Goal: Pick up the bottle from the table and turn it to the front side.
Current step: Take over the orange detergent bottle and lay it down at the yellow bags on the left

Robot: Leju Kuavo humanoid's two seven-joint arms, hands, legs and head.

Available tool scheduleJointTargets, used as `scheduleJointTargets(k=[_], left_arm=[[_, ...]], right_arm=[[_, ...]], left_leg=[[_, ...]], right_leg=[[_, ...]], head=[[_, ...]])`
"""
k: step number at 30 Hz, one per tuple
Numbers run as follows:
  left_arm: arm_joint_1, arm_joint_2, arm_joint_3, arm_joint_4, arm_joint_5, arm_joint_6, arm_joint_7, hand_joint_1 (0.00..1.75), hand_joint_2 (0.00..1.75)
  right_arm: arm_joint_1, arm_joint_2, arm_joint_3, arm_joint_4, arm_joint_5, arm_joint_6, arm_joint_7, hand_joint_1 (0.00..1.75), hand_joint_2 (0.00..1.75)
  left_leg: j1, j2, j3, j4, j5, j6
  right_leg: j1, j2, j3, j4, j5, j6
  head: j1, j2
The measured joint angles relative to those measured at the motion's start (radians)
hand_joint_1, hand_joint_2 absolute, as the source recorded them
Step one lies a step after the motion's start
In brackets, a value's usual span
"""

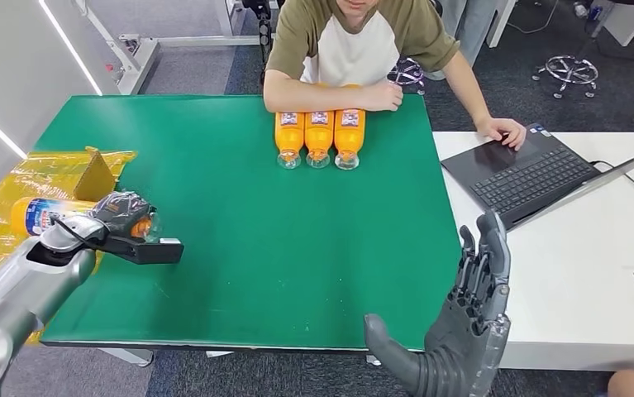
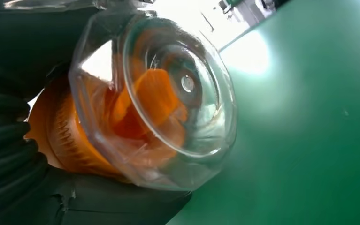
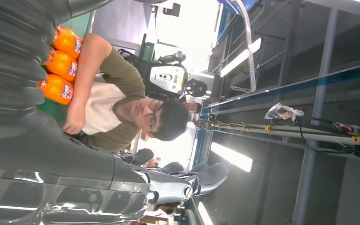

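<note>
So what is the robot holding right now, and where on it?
The left hand grips the orange plastic bottle near its clear cap; the right hand holds nothing.

Orange bottle (image 1: pixel 53 214), blue label; green table (image 1: pixel 239 207); box wrapped in yellow tape

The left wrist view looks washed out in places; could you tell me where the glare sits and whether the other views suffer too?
Left wrist view: blown-out white glare beyond the bottle, soft sheen on the green table. Right wrist view: background windows overexposed. Head view: evenly lit and sharp.
</note>
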Motion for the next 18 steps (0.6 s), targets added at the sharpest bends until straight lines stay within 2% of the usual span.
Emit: scheduleJointTargets(k=[7, 14, 18], left_arm=[[-0.039, -0.041, -0.037, 0.131, 0.015, -0.054, 0.007, 1.75, 1.75], [-0.042, -0.062, -0.044, 0.182, 0.026, -0.078, 0.019, 1.75, 1.75], [-0.046, -0.065, -0.044, 0.192, 0.030, -0.076, 0.023, 0.03, 1.75]], right_arm=[[-0.006, 0.000, 0.006, 0.000, 0.011, 0.000, 0.024, 0.00, 1.75], [-0.013, 0.000, 0.012, 0.000, 0.015, 0.000, 0.032, 0.00, 1.75], [-0.015, 0.000, 0.013, 0.001, 0.013, 0.000, 0.032, 0.00, 1.75]], left_leg=[[0.000, 0.001, 0.000, 0.000, 0.000, 0.000], [0.000, 0.001, 0.000, 0.000, 0.000, 0.000], [0.000, 0.001, 0.000, 0.000, 0.000, 0.000]], right_leg=[[0.000, 0.001, -0.001, 0.000, 0.000, 0.000], [0.000, 0.001, -0.001, 0.000, 0.000, 0.000], [0.000, 0.001, 0.000, 0.000, 0.000, 0.000]], head=[[0.000, 0.000], [0.000, 0.000], [0.000, 0.000]])
